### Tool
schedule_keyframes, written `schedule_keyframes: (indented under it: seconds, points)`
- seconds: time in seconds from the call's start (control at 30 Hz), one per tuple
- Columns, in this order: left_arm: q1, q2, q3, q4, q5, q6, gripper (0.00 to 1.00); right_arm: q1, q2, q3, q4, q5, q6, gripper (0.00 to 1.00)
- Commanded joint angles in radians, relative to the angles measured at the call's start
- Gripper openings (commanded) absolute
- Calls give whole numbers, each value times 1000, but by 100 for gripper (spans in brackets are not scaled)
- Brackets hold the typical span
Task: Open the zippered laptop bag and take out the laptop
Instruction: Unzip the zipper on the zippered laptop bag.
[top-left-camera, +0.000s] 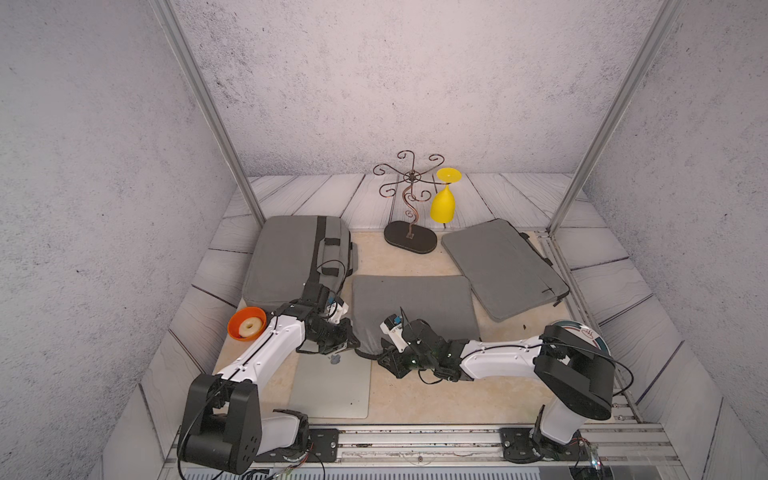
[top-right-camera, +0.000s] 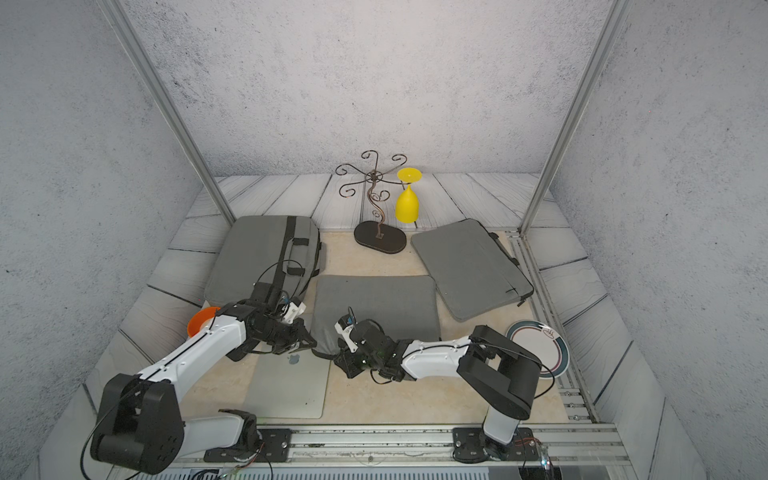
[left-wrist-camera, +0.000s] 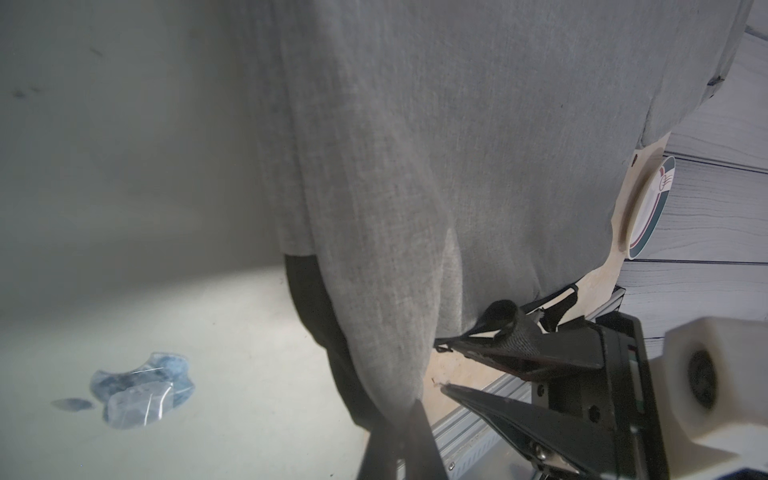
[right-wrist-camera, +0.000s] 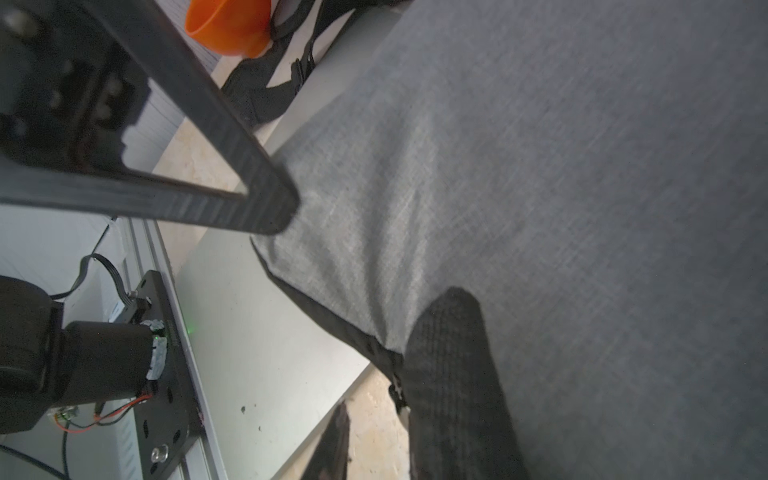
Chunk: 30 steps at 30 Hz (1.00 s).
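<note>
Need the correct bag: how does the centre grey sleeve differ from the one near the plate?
The centre sleeve lies straight, its near corner pinched by the left gripper; the plate-side sleeve lies angled and untouched. Only the centre sleeve, not the other, overlaps the laptop. Both are flat grey fabric.

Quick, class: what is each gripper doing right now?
Left gripper: closed on a corner of the grey sleeve.
Right gripper: open, gripping nothing.
</note>
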Motion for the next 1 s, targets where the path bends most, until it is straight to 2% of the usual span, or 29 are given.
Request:
schedule_keyframes:
  seconds: [0.0,0.1,0.23,0.57,0.97]
  points:
    - [4,-3,-16,7,49,-5,0,-4,43,13,79,-1,18,23]
    - [5,-7,-17,4,49,-5,0,-3,48,24,47,-4,13,21]
    - [5,-9,-16,0,46,-1,0,-4,26,5,-30,15,4,23]
    - [5,-1,-19,9,50,-4,0,22,-108,-112,-23,38,12,28]
    - [4,-12,-34,13,61,-16,0,45,10,-95,98,73,29,29]
